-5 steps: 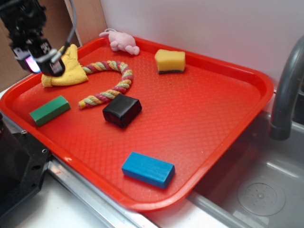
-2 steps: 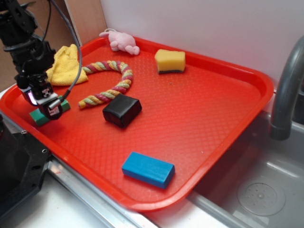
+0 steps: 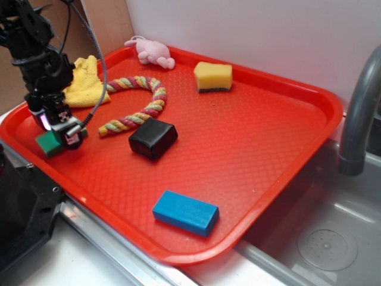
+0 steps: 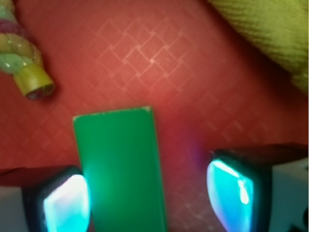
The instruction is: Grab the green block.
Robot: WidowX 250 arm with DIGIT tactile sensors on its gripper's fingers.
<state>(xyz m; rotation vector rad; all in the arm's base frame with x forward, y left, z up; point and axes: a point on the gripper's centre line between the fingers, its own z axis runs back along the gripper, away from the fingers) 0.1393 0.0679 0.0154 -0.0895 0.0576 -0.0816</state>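
The green block [image 3: 46, 143] lies flat near the left corner of the red tray [image 3: 268, 155], mostly covered by my gripper [image 3: 62, 132]. In the wrist view the green block [image 4: 120, 164] lies lengthwise between my gripper's [image 4: 147, 203] open jaws. It sits against the left finger, with a clear gap of tray to the right finger [image 4: 231, 193]. The jaws are low over the tray, straddling the block, and are not closed on it.
A black block [image 3: 153, 137] and a coloured rope [image 3: 140, 104] lie just right of the gripper. The rope end also shows in the wrist view [image 4: 29, 77]. A yellow cloth [image 3: 83, 89] lies behind. A blue block [image 3: 186, 212], a yellow sponge [image 3: 213, 76], a pink toy [image 3: 152, 52], and a faucet [image 3: 360, 113] are farther off.
The gripper came down and forward from over the yellow cloth to the green block, and now sits slightly right of its spot 0.4 s ago, astride the block.
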